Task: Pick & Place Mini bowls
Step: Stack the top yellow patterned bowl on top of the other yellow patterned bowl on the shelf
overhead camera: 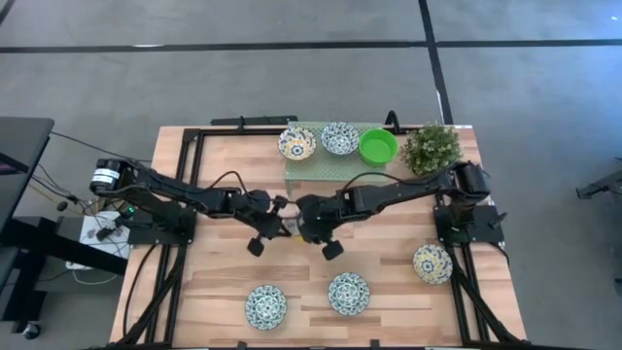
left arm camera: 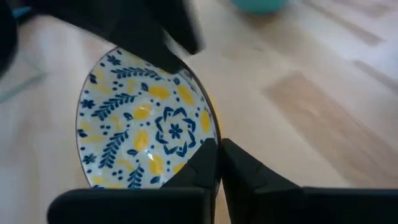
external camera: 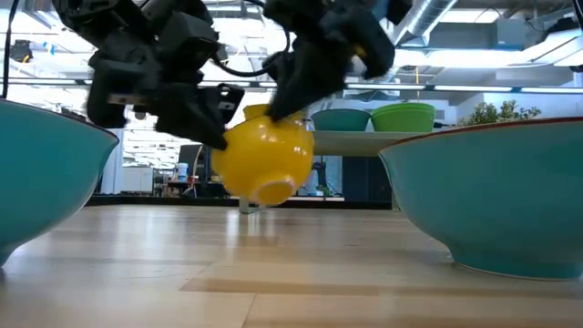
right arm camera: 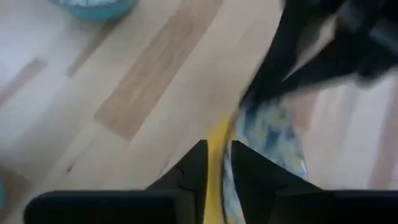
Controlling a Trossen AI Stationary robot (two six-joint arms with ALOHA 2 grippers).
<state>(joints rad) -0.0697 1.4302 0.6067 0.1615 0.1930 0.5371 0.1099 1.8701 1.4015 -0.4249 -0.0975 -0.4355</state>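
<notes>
Left pincer point(left arm camera: 217, 163) is clamped on the thin rim of a mini bowl point(external camera: 264, 155), glossy yellow outside and white inside with blue leaves and yellow petals, held tilted just above the pale wood-plank desk point(overhead camera: 389, 243) at its middle. Right pincer point(right arm camera: 217, 163) straddles the opposite rim of the same bowl, its dark fingers point(right arm camera: 189, 168) a little apart with the edge between them. Two more patterned bowls point(overhead camera: 296, 144) and a smooth bright green bowl point(overhead camera: 378, 146) sit on the pale-green rack point(overhead camera: 321, 165) at the far edge, and three patterned bowls point(overhead camera: 349, 293) stand along the near edge.
</notes>
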